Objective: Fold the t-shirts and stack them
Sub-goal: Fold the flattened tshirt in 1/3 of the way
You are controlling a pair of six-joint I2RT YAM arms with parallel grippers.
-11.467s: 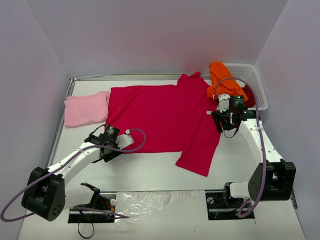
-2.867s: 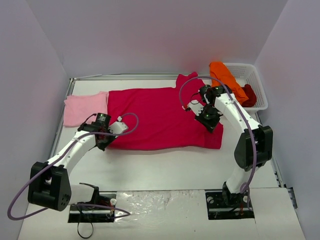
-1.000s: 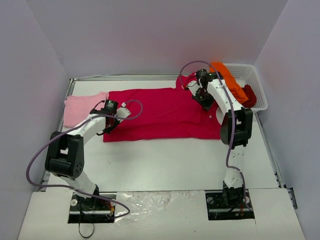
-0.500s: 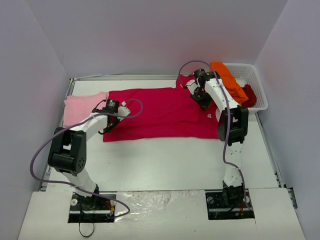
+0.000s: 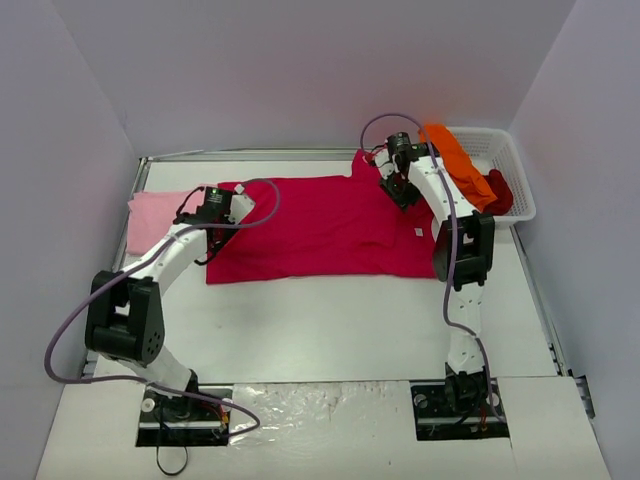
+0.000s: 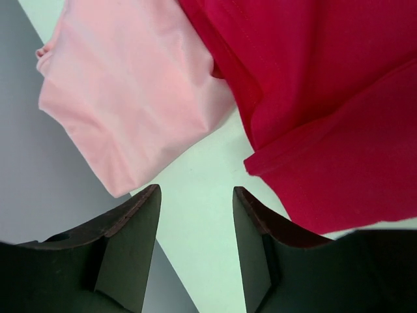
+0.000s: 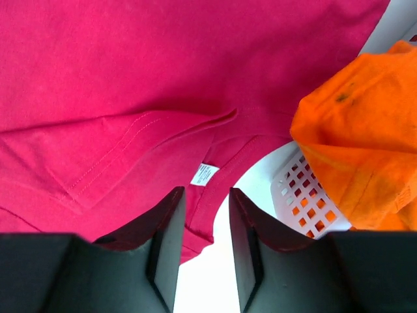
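Observation:
The large crimson-magenta t-shirt [image 5: 320, 225] lies folded lengthwise across the middle of the table, also seen in the left wrist view [image 6: 326, 98] and the right wrist view [image 7: 130, 78]. A pale pink t-shirt [image 5: 155, 218] [image 6: 130, 91] lies folded at its left end. An orange t-shirt [image 5: 450, 155] [image 7: 358, 143] drapes over the basket rim, and a dark red t-shirt [image 5: 500, 190] sits inside. My left gripper [image 5: 207, 228] [image 6: 195, 190] hovers open over bare table between the pink and crimson shirts. Over the crimson collar and its white label [image 7: 207, 174], my right gripper [image 5: 393, 183] [image 7: 206, 192] is open and holds nothing.
The white mesh basket [image 5: 505, 150] [image 7: 306, 189] stands at the back right corner, close to my right gripper. Grey walls enclose the table on three sides. Bare table runs along the front, between the crimson shirt and the arm bases.
Both grippers have opened and let go of the crimson shirt, whose near half now lies folded over the far half. Both have drawn slightly toward the back.

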